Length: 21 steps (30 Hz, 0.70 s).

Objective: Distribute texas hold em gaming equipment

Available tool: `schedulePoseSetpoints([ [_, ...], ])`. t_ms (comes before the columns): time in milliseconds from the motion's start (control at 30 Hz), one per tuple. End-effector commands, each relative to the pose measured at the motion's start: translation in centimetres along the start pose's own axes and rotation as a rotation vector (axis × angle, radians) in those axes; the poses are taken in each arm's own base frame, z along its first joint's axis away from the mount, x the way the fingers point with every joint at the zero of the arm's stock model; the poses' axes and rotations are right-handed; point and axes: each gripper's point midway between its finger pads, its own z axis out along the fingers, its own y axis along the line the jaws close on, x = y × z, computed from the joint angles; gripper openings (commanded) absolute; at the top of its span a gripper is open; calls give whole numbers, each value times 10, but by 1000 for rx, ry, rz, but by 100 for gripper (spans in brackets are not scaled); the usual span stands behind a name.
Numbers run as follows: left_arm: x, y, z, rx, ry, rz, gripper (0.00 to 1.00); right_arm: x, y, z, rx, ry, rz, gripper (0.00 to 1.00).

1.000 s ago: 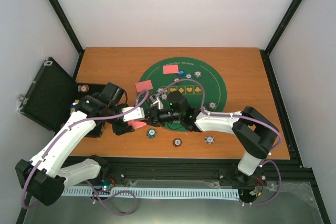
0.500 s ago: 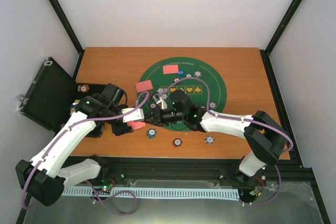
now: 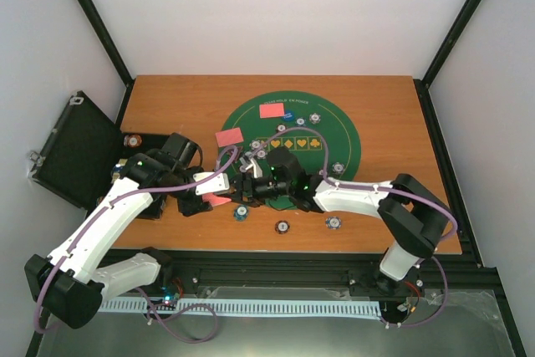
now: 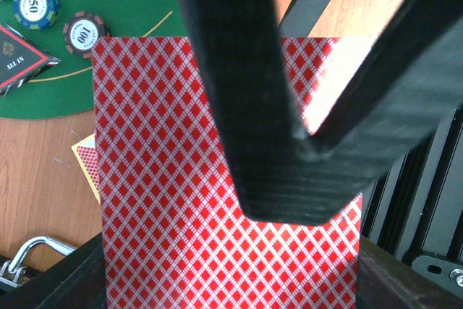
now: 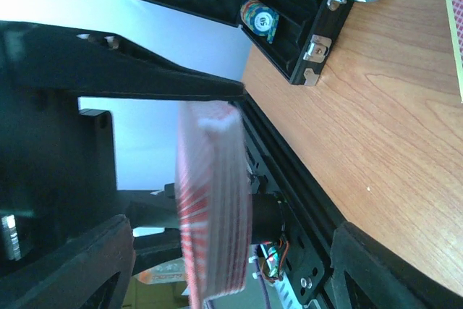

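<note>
At the near-left rim of the round green poker mat point(image 3: 343, 140), the left gripper point(image 3: 214, 199) pinches a stack of red-backed cards point(image 4: 181, 200) above the wood, with the right gripper point(image 3: 244, 183) just beside it, fingers spread, and a brown 100 chip point(image 4: 85, 32) on the felt.
</note>
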Motion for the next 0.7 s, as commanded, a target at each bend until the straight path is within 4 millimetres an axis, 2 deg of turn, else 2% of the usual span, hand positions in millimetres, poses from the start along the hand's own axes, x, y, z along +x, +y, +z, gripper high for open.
schedulePoseSetpoints([
  [0, -8, 4, -7, -17, -32, 21, 11, -2, 4, 16, -43, 13, 2, 72],
  [200, -8, 4, -8, -17, -32, 20, 11, -4, 1, 27, -46, 30, 9, 68],
  [333, -7, 3, -9, -22, -30, 25, 11, -3, -7, 19, -23, 17, 15, 64],
  [500, -8, 3, -10, -22, -34, 27, 11, -5, -19, 5, 9, -9, 33, 54],
  [667, -9, 4, -10, -25, -37, 28, 11, -3, -29, 0, 44, -10, 38, 47],
])
